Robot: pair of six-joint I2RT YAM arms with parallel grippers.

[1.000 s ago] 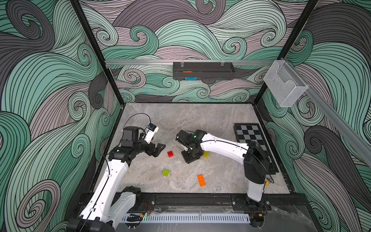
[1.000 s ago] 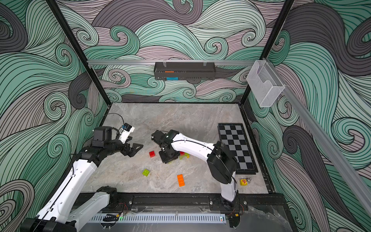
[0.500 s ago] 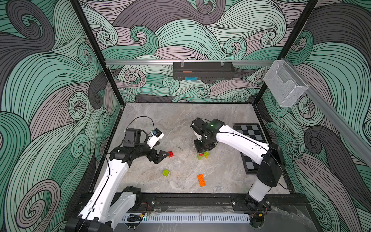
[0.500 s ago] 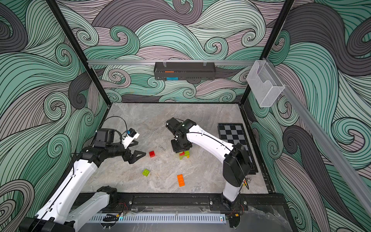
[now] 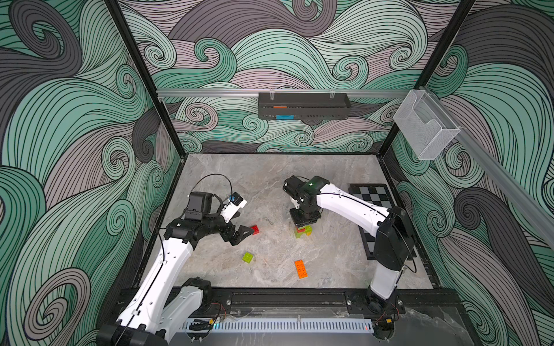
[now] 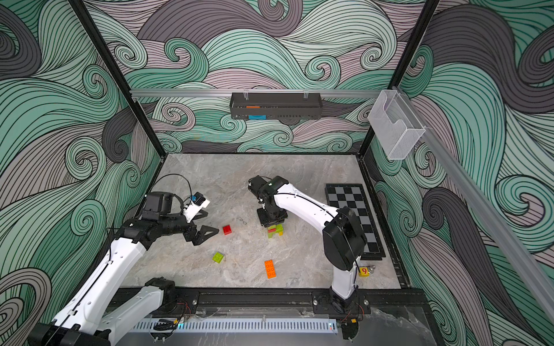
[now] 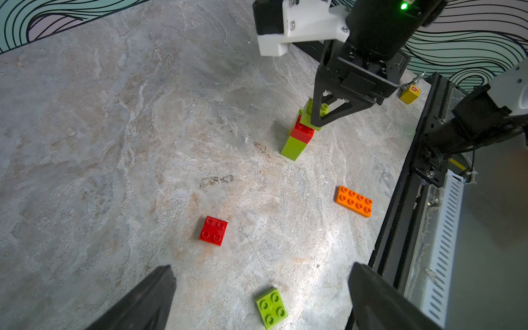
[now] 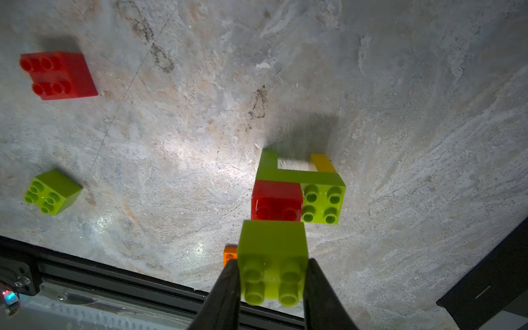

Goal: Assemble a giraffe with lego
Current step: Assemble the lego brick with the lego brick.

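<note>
The partial giraffe (image 5: 303, 231) stands mid-table: a lime green body (image 8: 323, 203) on a lime and a yellow leg (image 8: 321, 163), with a red brick (image 8: 275, 197) on one end. My right gripper (image 8: 272, 260) points down over it, shut on a lime green square brick (image 8: 273, 240) held right above that red brick; I cannot tell if they touch. My left gripper (image 7: 261, 267) is open and empty, high over the table. A loose red brick (image 7: 213, 230) lies just ahead of it and a loose lime brick (image 7: 271, 308) lies under it. The orange long brick (image 5: 300, 268) lies near the front.
A folded checkerboard (image 6: 353, 215) lies along the right wall. A yellow cube with a red 9 (image 6: 363, 271) sits at the front right by the right arm's base. A black rail (image 6: 269, 295) borders the front edge.
My right gripper has carried the lime brick rightward from beside the figure to above its red brick. My left gripper has come forward and right, close to the loose red brick.
</note>
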